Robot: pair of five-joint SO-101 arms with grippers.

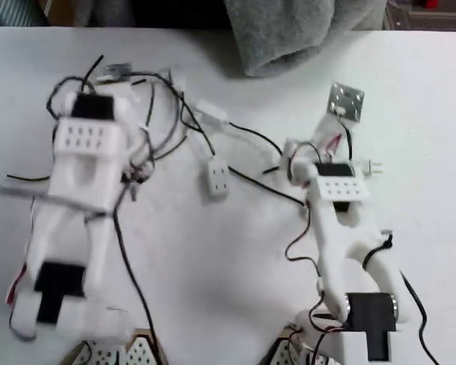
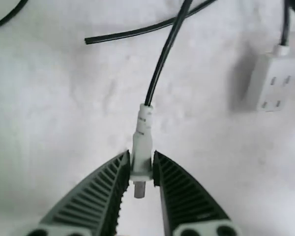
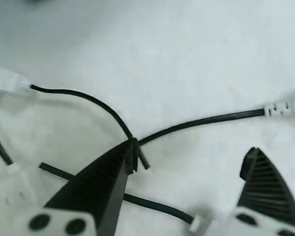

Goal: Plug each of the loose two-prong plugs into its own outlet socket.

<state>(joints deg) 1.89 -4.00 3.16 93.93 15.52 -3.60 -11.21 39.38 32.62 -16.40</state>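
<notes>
White surface (image 1: 235,274), strewn with black cords (image 1: 251,134). Near the middle, a white outlet socket (image 1: 217,177). Well apart from it, a loose two-prong plug (image 1: 371,166). Grey cloth (image 1: 289,34) at the far edge.

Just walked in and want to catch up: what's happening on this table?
The left pincer is shut on a white two-prong plug, which is not yet in the white outlet socket lying apart from it on the table. The right pincer is open over crossed black cords, holding nothing.
</notes>
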